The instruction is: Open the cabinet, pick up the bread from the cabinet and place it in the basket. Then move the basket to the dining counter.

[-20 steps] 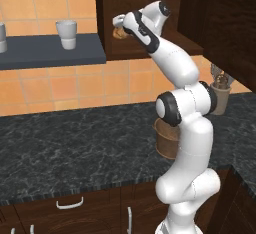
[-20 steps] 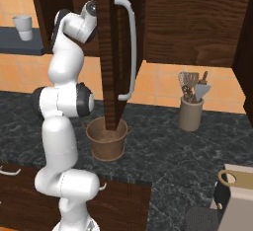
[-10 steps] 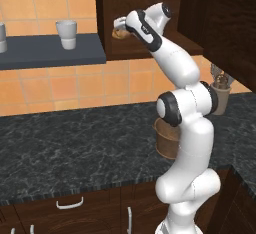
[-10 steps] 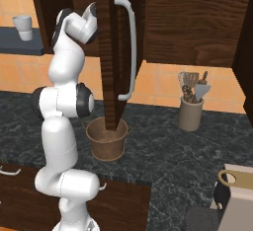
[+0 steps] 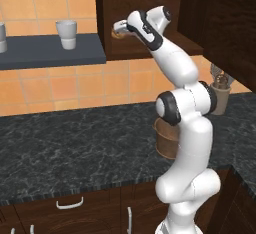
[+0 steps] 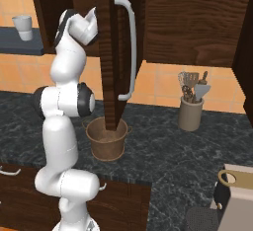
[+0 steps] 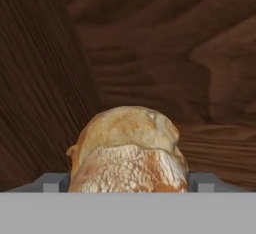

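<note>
Dead centre at the bottom of the hand view: the bread point(image 7: 127, 153), big, crusty, filling the gap where the finger tips would rise. Looks pinched between the fingers, though the tips themselves hide behind the loaf, so can't tell for sure from that shot. Dark wood of the cabinet point(image 7: 150, 43) all around it, which fits a hand reaching deep inside the shelf space.

Up in the upper middle of the left base view, the gripper point(image 5: 119, 28) pokes into the cabinet opening with a bit of tan bun right at its tip. Probably wrapped around it rather than just nudging it, since the bun sits so snug against the hand.

Centre of the right base view: the cabinet door point(image 6: 109, 52) swung out edge-on, silver bar handle point(image 6: 127, 47) facing the camera, left wide so the arm has room to come back out.

Lower centre there, the basket point(image 6: 106, 138) on the black speckled counter point(image 6: 163, 151), parked right under the door, handy for a short drop. Utensil pot point(image 6: 191, 112) off to the right, well apart.
</note>
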